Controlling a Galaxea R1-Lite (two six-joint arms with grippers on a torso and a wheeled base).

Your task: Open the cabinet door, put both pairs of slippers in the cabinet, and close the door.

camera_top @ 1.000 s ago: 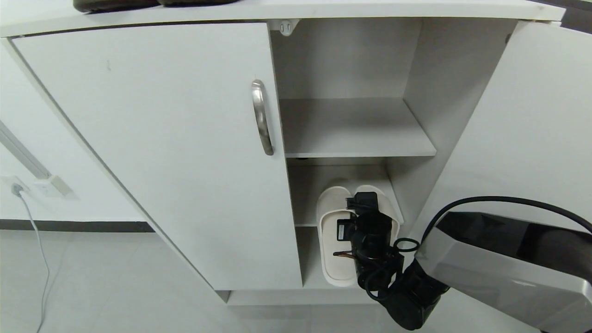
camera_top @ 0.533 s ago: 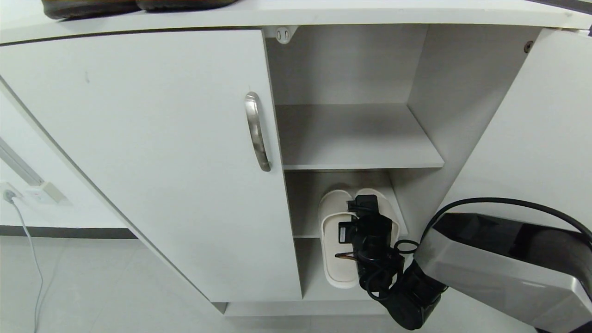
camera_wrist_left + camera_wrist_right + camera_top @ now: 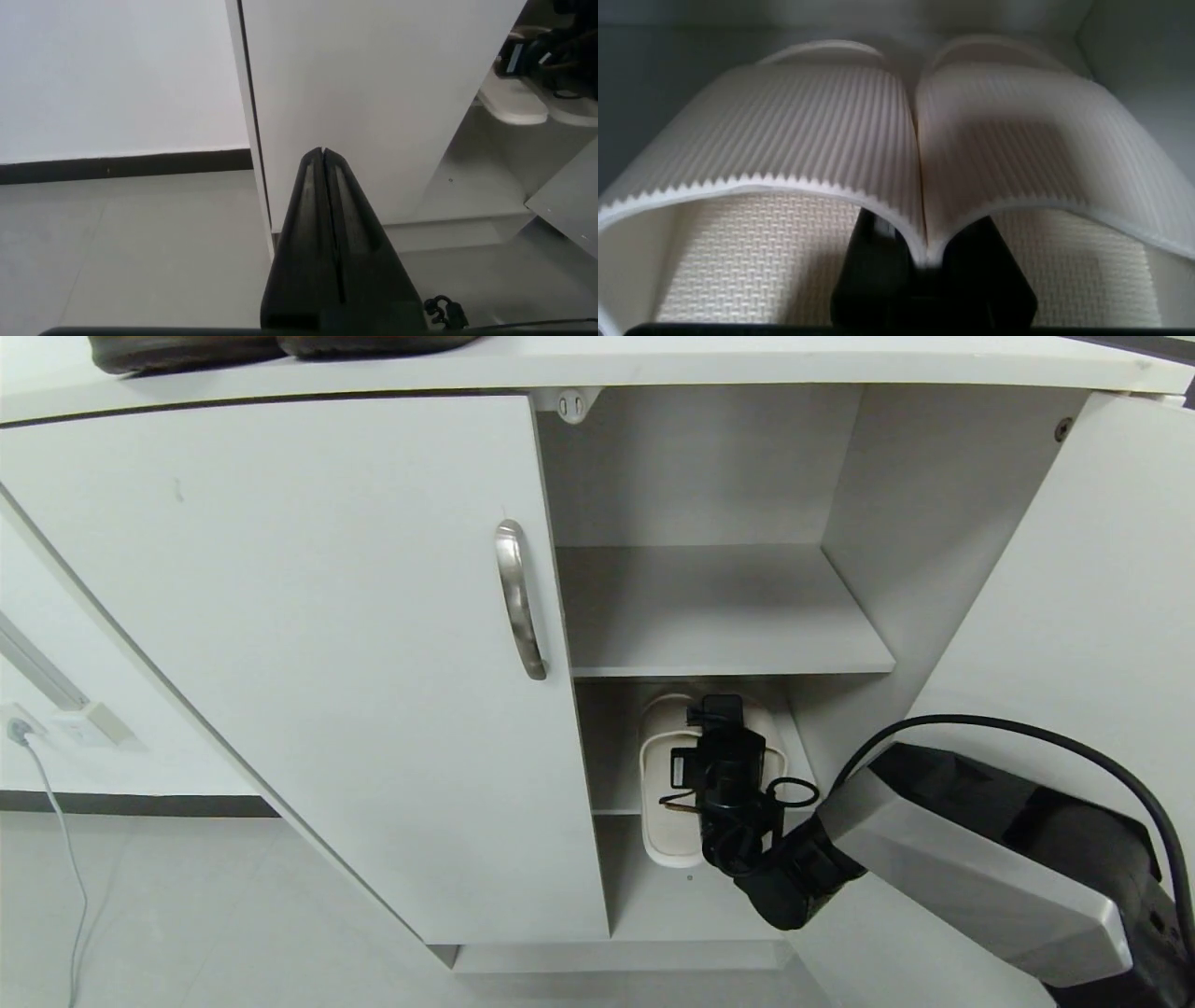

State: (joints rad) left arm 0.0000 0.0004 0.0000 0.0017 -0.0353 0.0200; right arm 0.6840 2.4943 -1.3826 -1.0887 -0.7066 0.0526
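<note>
A pair of white slippers (image 3: 665, 803) is pinched side by side in my right gripper (image 3: 714, 723), which is shut on their inner straps (image 3: 920, 187). The pair lies in the lower compartment of the cabinet (image 3: 709, 616), toes under the upper shelf and heels sticking out past the lower shelf's front edge. The right door (image 3: 1074, 597) stands open; the left door (image 3: 308, 644) is closed. A dark pair of slippers (image 3: 271, 345) rests on the cabinet top at the left. My left gripper (image 3: 322, 161) hangs shut and empty above the floor, in front of the closed door; the white slippers (image 3: 514, 98) show beyond it.
The upper shelf is bare. A metal handle (image 3: 518, 602) runs down the closed door's edge. A wall socket with a cable (image 3: 56, 728) sits low on the left. Grey floor (image 3: 140, 252) spreads in front of the cabinet.
My right gripper has pushed the white slippers deeper into the lower compartment. The head camera shifted slightly between the earliest frame and the later ones.
</note>
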